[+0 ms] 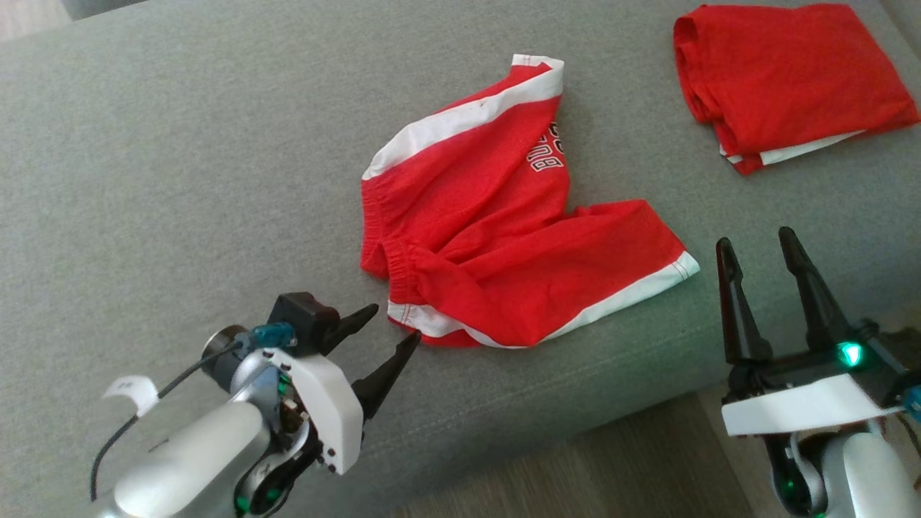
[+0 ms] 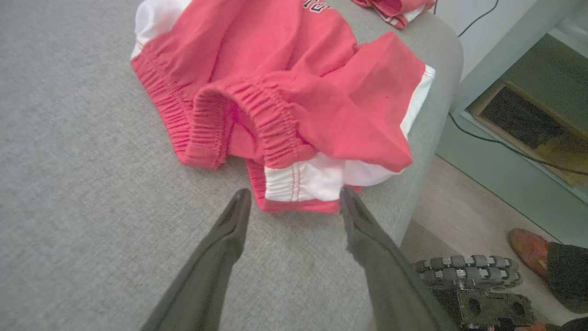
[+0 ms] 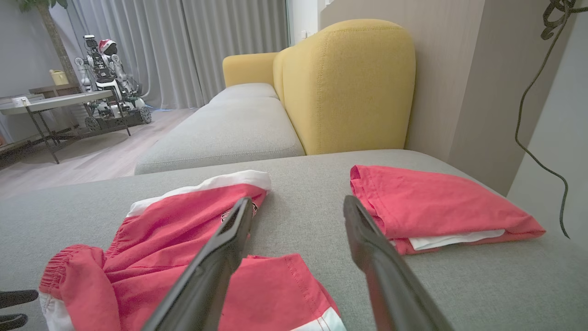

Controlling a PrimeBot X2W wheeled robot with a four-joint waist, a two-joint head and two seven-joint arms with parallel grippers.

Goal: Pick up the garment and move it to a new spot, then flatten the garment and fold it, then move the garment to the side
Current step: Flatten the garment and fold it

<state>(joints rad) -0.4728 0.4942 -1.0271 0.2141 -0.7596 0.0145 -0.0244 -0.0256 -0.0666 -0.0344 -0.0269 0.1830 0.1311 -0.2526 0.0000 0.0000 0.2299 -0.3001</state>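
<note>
Both grippers' fingers (image 1: 735, 309) gape empty: left gripper (image 1: 395, 321) just beside the waistband end of crumpled red-and-white fabric shorts (image 1: 489, 237), legs pointing upper right; right gripper (image 1: 754, 237) lower right.

The shorts (image 1: 504, 237) are bright red with white side bands and white lettering. The folded garment (image 1: 784, 79) is red, white-edged. The sofa seat (image 1: 180, 180) is heathered grey, its backrest (image 3: 349, 87) mustard yellow.
</note>
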